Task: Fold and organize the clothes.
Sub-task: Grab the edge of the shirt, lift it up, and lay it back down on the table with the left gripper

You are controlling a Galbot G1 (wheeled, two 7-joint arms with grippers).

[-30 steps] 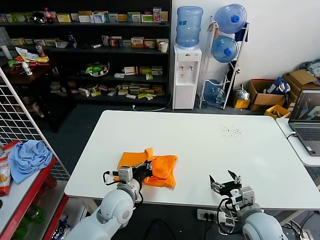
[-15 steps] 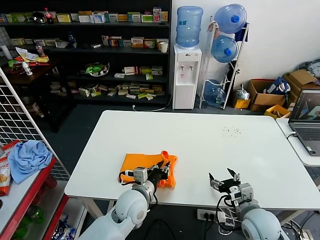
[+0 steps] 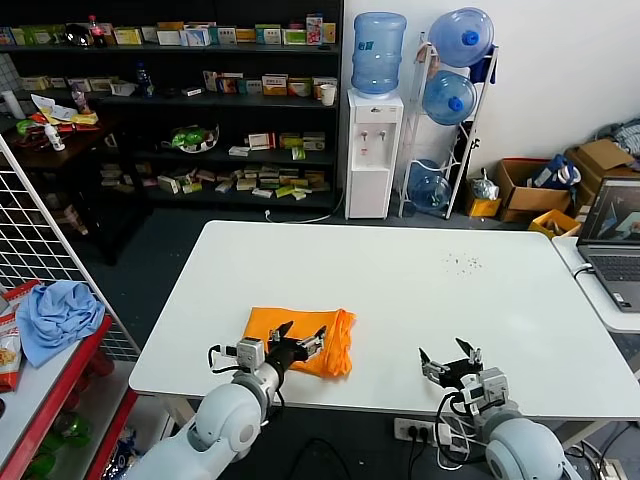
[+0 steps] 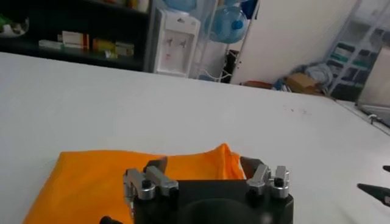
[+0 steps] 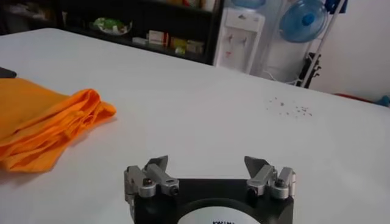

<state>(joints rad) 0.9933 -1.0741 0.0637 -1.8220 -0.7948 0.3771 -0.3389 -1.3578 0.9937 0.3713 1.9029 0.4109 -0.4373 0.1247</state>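
Observation:
The clothes are one bright orange T-shirt (image 3: 300,338), folded into a small flat bundle near the front edge of the white table (image 3: 430,290). My left gripper (image 3: 302,340) hovers over the shirt's front edge, open, its fingers spread with nothing between them. In the left wrist view the T-shirt (image 4: 109,179) lies flat beyond the open gripper (image 4: 205,165). My right gripper (image 3: 449,356) rests open near the front right of the table, apart from the shirt. From the right wrist view the T-shirt (image 5: 42,122) shows its layered folded edge, away from the open gripper (image 5: 207,162).
A light blue cloth (image 3: 55,315) lies on a red rack at the left. A laptop (image 3: 612,245) sits on a side table at the right. Shelves, a water dispenser (image 3: 372,150) and bottles stand behind the table.
My left gripper has let go of the orange shirt's fold and opened wide. The shirt now lies flatter. The right arm has stayed put.

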